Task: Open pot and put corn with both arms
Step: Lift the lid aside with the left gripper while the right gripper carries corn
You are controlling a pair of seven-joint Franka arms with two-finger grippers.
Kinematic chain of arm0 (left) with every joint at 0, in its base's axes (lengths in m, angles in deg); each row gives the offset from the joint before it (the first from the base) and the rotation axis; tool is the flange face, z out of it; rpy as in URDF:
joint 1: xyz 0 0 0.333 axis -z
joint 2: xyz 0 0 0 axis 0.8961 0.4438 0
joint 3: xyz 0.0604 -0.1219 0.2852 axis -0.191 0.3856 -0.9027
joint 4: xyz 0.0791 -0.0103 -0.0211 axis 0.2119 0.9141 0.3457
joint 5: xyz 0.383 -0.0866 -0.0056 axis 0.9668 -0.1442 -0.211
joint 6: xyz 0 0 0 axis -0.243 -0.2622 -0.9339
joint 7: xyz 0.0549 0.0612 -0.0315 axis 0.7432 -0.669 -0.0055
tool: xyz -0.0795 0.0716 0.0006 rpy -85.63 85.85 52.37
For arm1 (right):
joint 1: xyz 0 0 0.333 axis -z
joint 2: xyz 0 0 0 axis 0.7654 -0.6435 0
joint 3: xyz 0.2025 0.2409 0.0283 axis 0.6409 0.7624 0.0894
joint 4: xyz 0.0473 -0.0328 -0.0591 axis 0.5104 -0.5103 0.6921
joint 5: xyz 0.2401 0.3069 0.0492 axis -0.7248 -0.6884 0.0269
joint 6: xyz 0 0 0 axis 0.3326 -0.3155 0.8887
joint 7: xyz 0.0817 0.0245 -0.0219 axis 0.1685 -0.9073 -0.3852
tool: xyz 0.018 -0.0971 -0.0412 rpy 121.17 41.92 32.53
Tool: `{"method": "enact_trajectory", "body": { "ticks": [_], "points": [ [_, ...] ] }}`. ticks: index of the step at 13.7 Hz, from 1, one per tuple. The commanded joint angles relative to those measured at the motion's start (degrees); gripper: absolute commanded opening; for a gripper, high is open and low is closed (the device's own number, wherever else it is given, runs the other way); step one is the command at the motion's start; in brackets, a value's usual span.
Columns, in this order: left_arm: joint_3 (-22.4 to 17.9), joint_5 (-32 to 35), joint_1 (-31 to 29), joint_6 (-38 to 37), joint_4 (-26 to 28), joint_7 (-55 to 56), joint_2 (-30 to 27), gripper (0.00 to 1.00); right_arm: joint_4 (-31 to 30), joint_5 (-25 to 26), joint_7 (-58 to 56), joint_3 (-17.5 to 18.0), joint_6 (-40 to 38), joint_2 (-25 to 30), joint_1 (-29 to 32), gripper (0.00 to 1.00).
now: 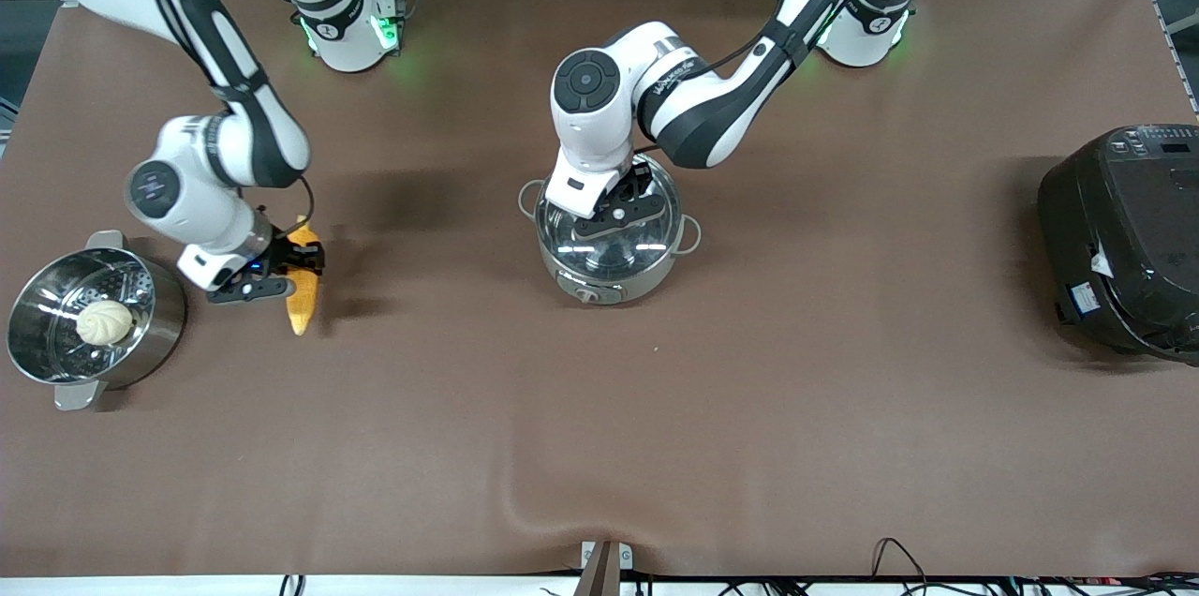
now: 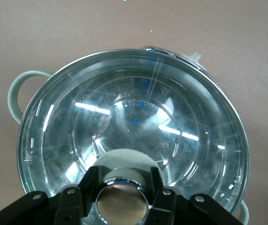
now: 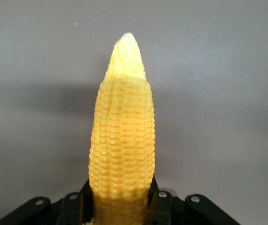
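The shiny steel pot (image 1: pixel 599 273) with loop side handles and a front knob stands mid-table, its clear glass lid (image 2: pixel 138 122) on it. My left gripper (image 1: pixel 620 214) sits on top of the lid, shut on the lid's round knob (image 2: pixel 123 197). The yellow corn (image 1: pixel 303 291) is held up off the brown table toward the right arm's end, its pale tip (image 3: pixel 126 42) pointing away from the wrist. My right gripper (image 1: pixel 281 268) is at the cob's thick end, shut on the corn (image 3: pixel 123 154), a finger on each side.
A steel steamer pot (image 1: pixel 56 362) with a perforated insert and a white bun (image 1: pixel 104 322) stands beside the corn, at the right arm's end. A large black cooker (image 1: pixel 1124 240) sits at the left arm's end of the table.
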Motion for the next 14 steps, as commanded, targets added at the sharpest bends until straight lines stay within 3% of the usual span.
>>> {"method": "enact_trajectory", "body": {
  "ticks": [1,4,7,10,14],
  "points": [
    [0.1,0.1,-0.6,-2.0,1.0,0.4,-3.9,0.0,10.3,-0.6,0.4,0.6,-16.1,2.1,0.0,0.0],
    [0.0,0.1,-2.3,-6.1,0.8,-2.0,-9.8,0.0,19.4,-4.1,3.0,1.0,-25.3,2.1,-3.3,0.0],
    [0.0,0.2,-7.6,-12.0,0.8,-12.0,-16.0,0.0,26.6,-4.9,11.0,1.0,-30.5,1.2,-6.6,0.0],
    [0.0,0.1,-15.9,-15.2,1.2,-21.6,-19.5,0.0,27.7,-6.2,22.6,1.0,-30.3,0.4,-15.8,0.0],
    [0.1,0.1,-28.0,-15.6,4.8,-37.3,-21.4,0.0,34.0,-9.0,42.8,0.9,-27.6,-6.5,-29.6,0.0]
  ]
}}
